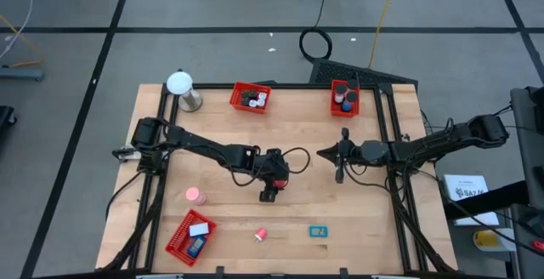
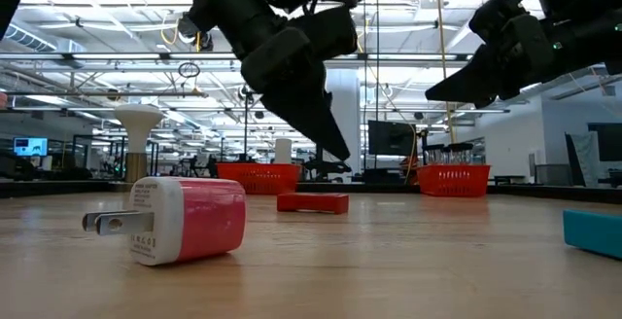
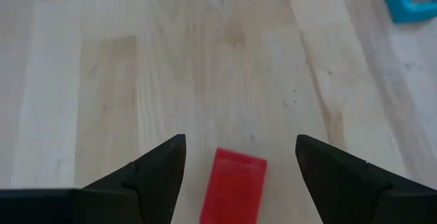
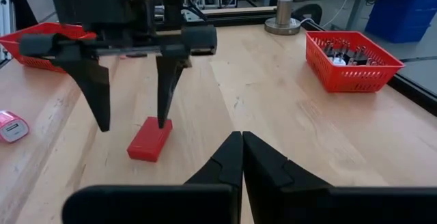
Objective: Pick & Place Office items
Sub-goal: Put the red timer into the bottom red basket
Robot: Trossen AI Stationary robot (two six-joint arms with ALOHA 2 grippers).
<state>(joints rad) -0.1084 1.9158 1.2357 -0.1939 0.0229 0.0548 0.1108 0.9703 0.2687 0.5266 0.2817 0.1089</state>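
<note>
Near the middle of the wooden table (image 1: 280,117), the left gripper (image 4: 130,118) hangs with its two fingers spread wide apart, just above a small red flat block (image 4: 150,139). In the left wrist view this red block (image 3: 234,186) lies on the wood between the two dark fingertips, and it is not pinched; in the right wrist view one fingertip comes down close to the block's far end, but I cannot tell if it touches. The right gripper (image 4: 242,149) waits to the right of the centre, pointing toward the left gripper, with its fingers pressed together and holding nothing. Other office items lie on the near part of the table: a pink and white plug adapter (image 2: 180,220), a pink roll (image 1: 195,196) and a flat blue piece (image 1: 319,232). A red mesh tray (image 1: 178,243) at the near left corner holds a white piece and a dark one. Two more red trays stand at the far edge, one (image 1: 237,93) beside a white ball on a silver stand (image 1: 182,89), the other (image 1: 334,105) further right, both with small dark items inside.
</note>
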